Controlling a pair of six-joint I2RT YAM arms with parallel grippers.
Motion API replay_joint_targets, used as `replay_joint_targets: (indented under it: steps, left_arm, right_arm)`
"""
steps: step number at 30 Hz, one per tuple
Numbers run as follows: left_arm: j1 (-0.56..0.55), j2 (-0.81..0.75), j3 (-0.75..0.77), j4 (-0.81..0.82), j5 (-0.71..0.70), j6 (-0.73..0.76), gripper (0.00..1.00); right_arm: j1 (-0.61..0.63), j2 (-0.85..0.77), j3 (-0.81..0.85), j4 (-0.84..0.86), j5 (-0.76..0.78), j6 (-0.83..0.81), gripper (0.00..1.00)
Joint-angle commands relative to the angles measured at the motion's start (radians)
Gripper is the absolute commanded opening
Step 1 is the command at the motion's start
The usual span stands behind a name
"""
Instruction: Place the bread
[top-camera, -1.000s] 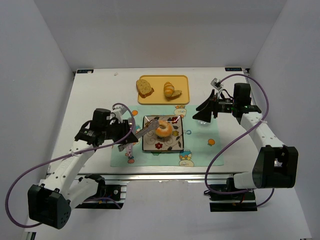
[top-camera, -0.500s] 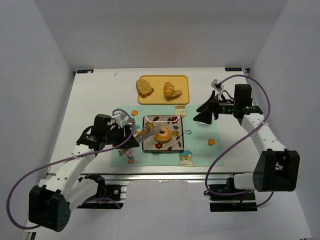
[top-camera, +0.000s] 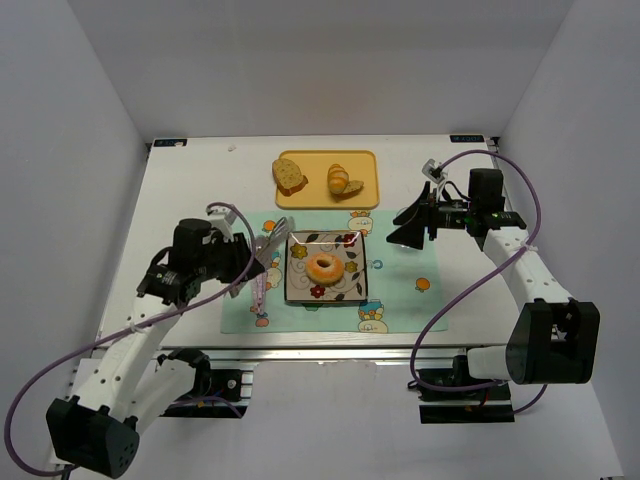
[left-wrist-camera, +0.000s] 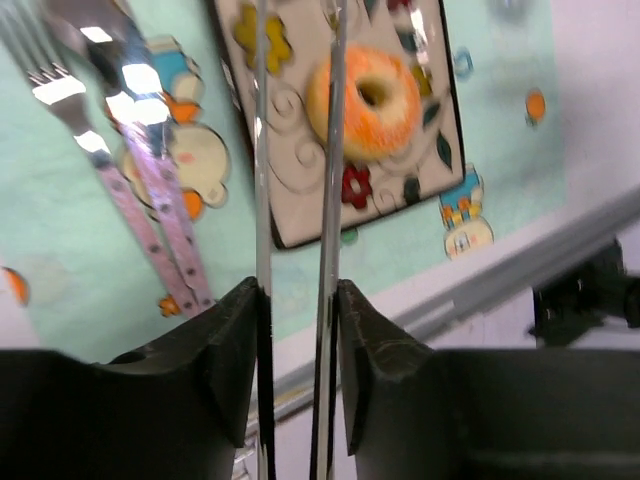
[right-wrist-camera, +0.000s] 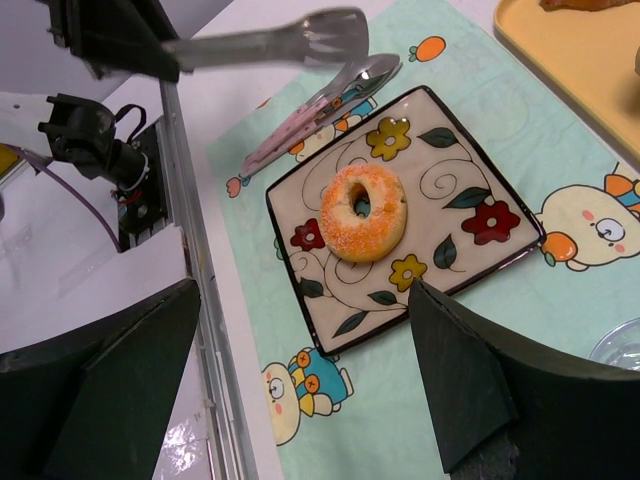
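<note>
One ring-shaped bread (top-camera: 323, 267) lies flat at the centre of the flowered plate (top-camera: 345, 292), which sits on the green placemat (top-camera: 400, 290). The left gripper (top-camera: 238, 262) is clamped on the handles of metal tongs (top-camera: 270, 250). The tong tips stand slightly apart beside the plate's left edge, clear of the bread. The right gripper (top-camera: 404, 228) hovers right of the plate, jaws spread wide and empty.
</note>
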Motion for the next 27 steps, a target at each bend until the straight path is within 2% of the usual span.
replay_joint_targets:
  steps: [1, 4, 7, 8, 9, 11, 15, 18, 21, 22, 23, 27]
  left_arm:
    - [0.028, -0.012, 0.083, -0.025, -0.193, 0.049, 0.41]
    - [0.083, 0.032, 0.104, -0.004, -0.310, 0.106, 0.34]
    - [0.275, 0.112, 0.089, 0.060, -0.271, 0.160, 0.30]
    - [0.383, 0.136, 0.081, 0.080, -0.254, 0.172, 0.28]
    - [0.427, 0.187, 0.065, 0.126, -0.231, 0.186, 0.26]
    - [0.468, 0.230, 0.049, 0.174, -0.266, 0.226, 0.21]
    - [0.471, 0.304, 0.011, 0.321, -0.319, 0.312, 0.19]
    - [0.487, 0.324, -0.043, 0.428, -0.341, 0.379, 0.22]
    - [0.498, 0.333, -0.103, 0.505, -0.346, 0.479, 0.29]
    - [0.505, 0.350, -0.115, 0.513, -0.376, 0.487, 0.33]
    - [0.508, 0.362, -0.118, 0.513, -0.381, 0.493, 0.43]
    - [0.536, 0.433, -0.118, 0.488, -0.326, 0.545, 0.57]
  right_arm:
    - [-0.003, -0.013, 0.007, -0.006, -0.017, -0.020, 0.89]
    - [-0.003, -0.008, 0.016, -0.018, -0.017, -0.034, 0.89]
    - [-0.003, -0.004, 0.022, -0.022, -0.022, -0.040, 0.89]
    - [-0.003, -0.004, 0.025, -0.027, -0.026, -0.043, 0.89]
    - [-0.003, -0.002, 0.031, -0.032, -0.026, -0.046, 0.89]
    - [-0.003, -0.004, 0.039, -0.057, -0.025, -0.071, 0.89]
    - [-0.003, -0.019, 0.044, -0.085, -0.017, -0.109, 0.89]
    - [-0.003, -0.030, 0.035, -0.096, -0.011, -0.125, 0.89]
    - [-0.003, -0.031, 0.025, -0.098, -0.011, -0.123, 0.89]
    - [-0.003, -0.032, 0.022, -0.098, -0.011, -0.125, 0.89]
    - [-0.003, -0.030, 0.021, -0.098, -0.011, -0.122, 0.89]
    - [-0.003, -0.024, 0.027, -0.098, -0.011, -0.122, 0.89]
